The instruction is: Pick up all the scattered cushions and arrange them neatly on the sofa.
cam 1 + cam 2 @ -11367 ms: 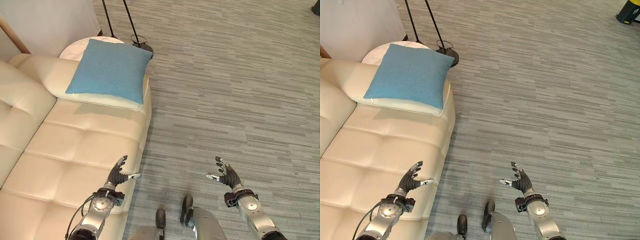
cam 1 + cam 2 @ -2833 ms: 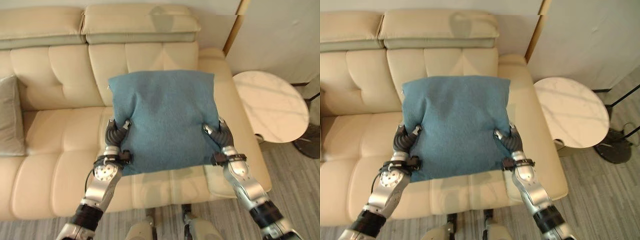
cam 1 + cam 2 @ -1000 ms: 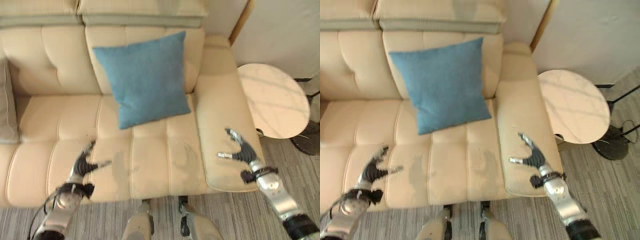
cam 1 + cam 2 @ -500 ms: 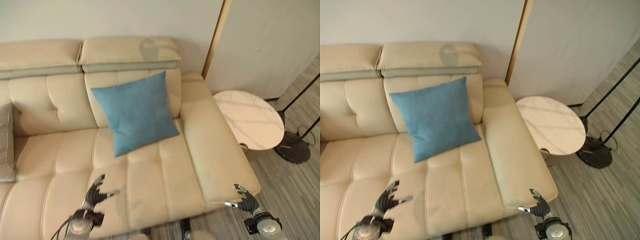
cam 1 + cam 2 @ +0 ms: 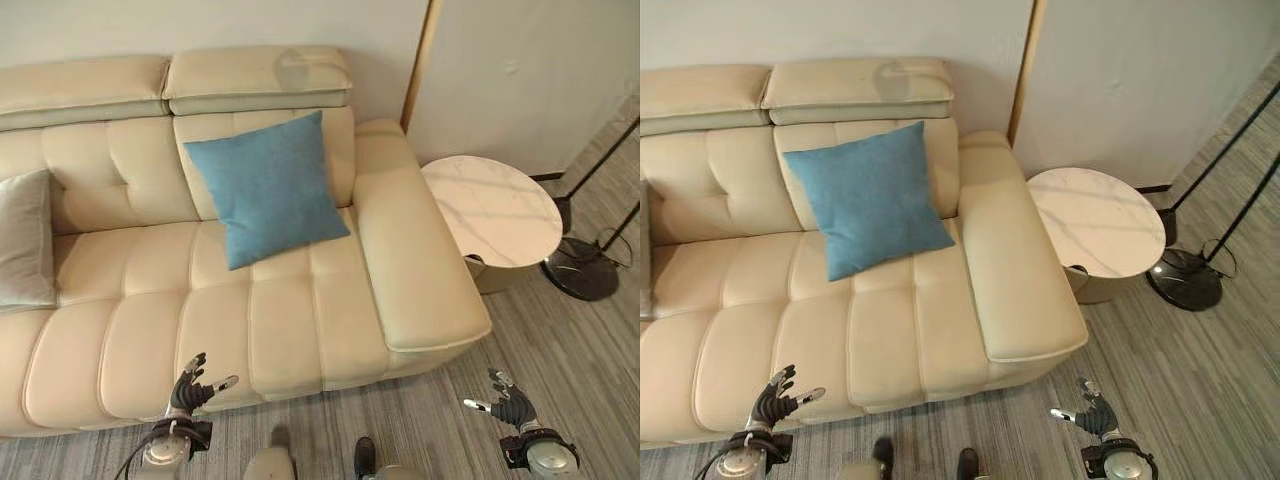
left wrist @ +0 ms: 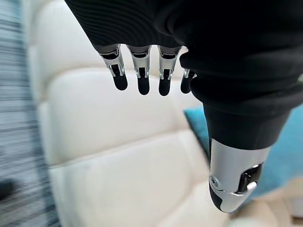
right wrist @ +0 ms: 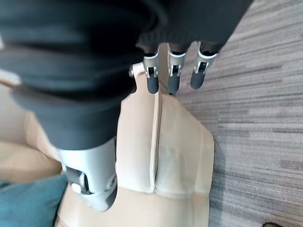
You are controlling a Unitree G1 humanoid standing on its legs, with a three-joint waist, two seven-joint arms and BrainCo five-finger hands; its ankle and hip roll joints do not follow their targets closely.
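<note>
From my head camera's left eye I look down on the cream sofa (image 5: pixel 300 330), and the blue cushion (image 5: pixel 268 187) leans upright against its backrest on the seat nearest the right armrest, one corner tipped so it sits a little askew. A grey cushion (image 5: pixel 24 238) stands against the backrest at the far left end of the sofa, well apart from the blue one. Beside the right armrest is a round marble side table (image 5: pixel 492 211), and past that the black base of a floor lamp (image 5: pixel 581 276) on the striped grey floor (image 5: pixel 560 350). My left hand (image 5: pixel 188 388) hangs low before the sofa's front edge, fingers spread and relaxed, holding nothing; my right hand (image 5: pixel 510 408) hangs over the floor off the sofa's right front corner, fingers likewise loose and empty. The right eye gives the same layout, with both of my hands low and apart from the sofa cushions. From my left wrist, my fingers (image 6: pixel 140 71) reach out straight with the thumb set apart, nothing between them, and beyond them lie the cream seat panels and a patch of the blue cushion. From my right wrist, my fingers (image 7: pixel 172 75) are straight and empty, with the sofa's armrest (image 7: pixel 161 146) and the floor past them.
</note>
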